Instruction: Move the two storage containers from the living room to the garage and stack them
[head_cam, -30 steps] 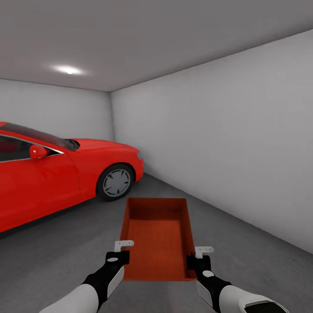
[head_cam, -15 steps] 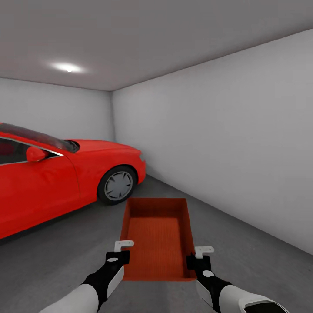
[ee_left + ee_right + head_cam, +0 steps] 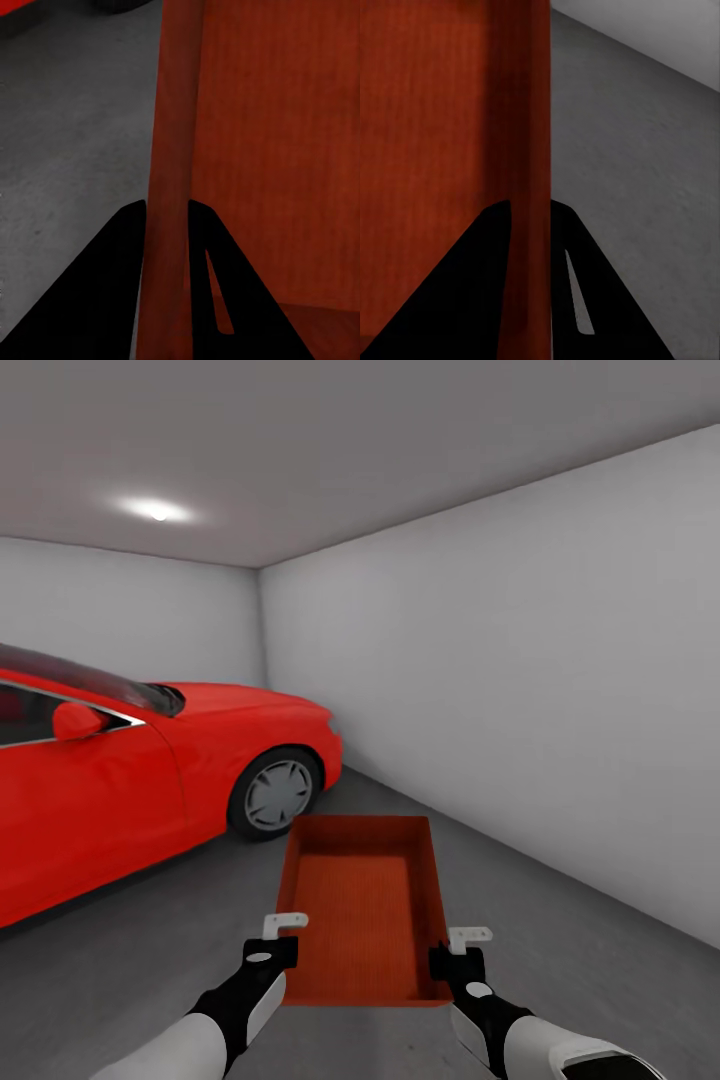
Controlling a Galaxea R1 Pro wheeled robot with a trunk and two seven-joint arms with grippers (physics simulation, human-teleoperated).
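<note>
Seemingly fingers (image 3: 112, 285) astride container (image 3: 362, 905) walls.

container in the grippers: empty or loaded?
Empty. The head view looks straight into the storage container: bare ribbed bottom, nothing inside. Left gripper and right gripper each clamp a side wall.

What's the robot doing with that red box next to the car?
The robot is carrying a red-orange storage container in the garage. Its left gripper pinches one side wall of the box and its right gripper pinches the other, so the box hangs between its arms above the grey floor. A red car is parked to its left and a white wall runs along its right. The box looks empty.
</note>
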